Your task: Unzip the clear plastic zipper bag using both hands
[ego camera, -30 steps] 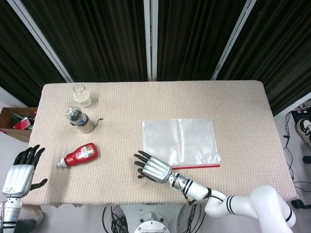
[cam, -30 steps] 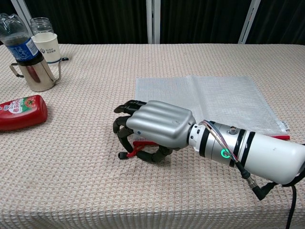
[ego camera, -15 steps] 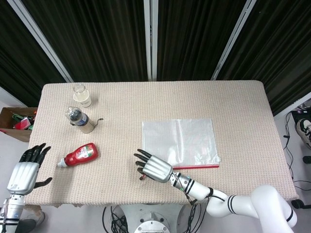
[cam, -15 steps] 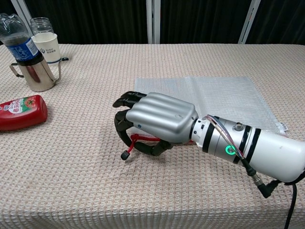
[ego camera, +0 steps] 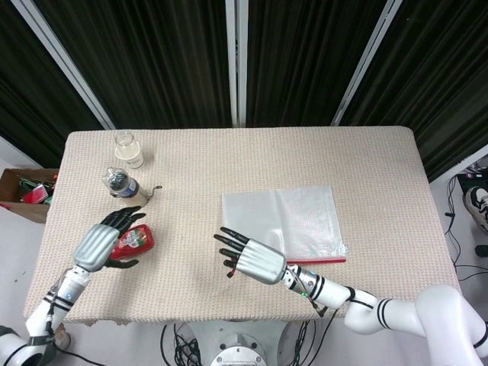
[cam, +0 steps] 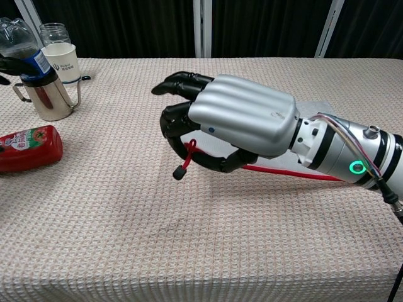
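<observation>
While your right hand point(cam: 236, 123) is pinching the red pull point(cam: 184, 162) and lifting it higher than before, the bag point(ego camera: 284, 221) is lying on the counter point(ego camera: 381, 175). Your left hand point(ego camera: 103, 242) is now hovering open over the ketchup point(ego camera: 131, 239).

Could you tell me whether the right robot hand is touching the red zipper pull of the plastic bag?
Touching. In the chest view, the right robot hand has the red zipper pull looped in its curled fingers, with the cord end dangling below them.
</observation>
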Controlling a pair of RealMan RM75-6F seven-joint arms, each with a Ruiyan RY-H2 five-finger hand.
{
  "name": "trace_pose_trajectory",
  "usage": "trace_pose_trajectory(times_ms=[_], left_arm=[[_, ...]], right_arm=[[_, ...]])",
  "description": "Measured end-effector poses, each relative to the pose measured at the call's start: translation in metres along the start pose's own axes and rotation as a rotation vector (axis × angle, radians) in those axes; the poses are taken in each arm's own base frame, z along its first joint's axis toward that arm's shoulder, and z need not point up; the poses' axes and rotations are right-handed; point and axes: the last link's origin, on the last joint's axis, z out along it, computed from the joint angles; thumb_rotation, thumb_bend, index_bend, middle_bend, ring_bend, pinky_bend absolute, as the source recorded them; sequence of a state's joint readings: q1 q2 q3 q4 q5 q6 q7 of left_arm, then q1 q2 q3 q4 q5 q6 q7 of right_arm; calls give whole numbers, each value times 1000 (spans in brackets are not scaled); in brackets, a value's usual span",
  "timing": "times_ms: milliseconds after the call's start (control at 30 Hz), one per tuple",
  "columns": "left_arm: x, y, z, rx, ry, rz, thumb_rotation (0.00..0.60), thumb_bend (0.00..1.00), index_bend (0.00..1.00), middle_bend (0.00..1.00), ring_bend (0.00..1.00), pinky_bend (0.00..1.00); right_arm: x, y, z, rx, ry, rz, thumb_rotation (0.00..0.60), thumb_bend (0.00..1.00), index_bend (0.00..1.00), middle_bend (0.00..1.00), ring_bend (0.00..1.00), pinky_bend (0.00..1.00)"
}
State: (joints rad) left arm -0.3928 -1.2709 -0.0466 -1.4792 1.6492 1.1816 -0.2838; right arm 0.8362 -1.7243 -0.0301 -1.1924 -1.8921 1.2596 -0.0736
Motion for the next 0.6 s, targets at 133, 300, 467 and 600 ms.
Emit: trace_pose_trajectory(times_ms=[133,300,467,600], left_arm=[[-8,14,28,-82,-31,-66,600,96,134,56,59,136],[-21,31,56,-163,-52,-125,600,96,150,57,59,136],[-28,44,76,-221,-49,-196,600,100,180,56,59,136],[-33,53,89,-259,-41,-266,600,126,217,57,59,136]], right_arm=[[8,3,-2,4,42,-36,600,600,1000,232,0,0],[15,7,-3,1,93,-63,600,599,1000,183,0,0],[22,13,-3,-5,118,-72,600,599,1000,169,0,0],[29,19,-3,-15,129,-73,600,599,1000,163,0,0]])
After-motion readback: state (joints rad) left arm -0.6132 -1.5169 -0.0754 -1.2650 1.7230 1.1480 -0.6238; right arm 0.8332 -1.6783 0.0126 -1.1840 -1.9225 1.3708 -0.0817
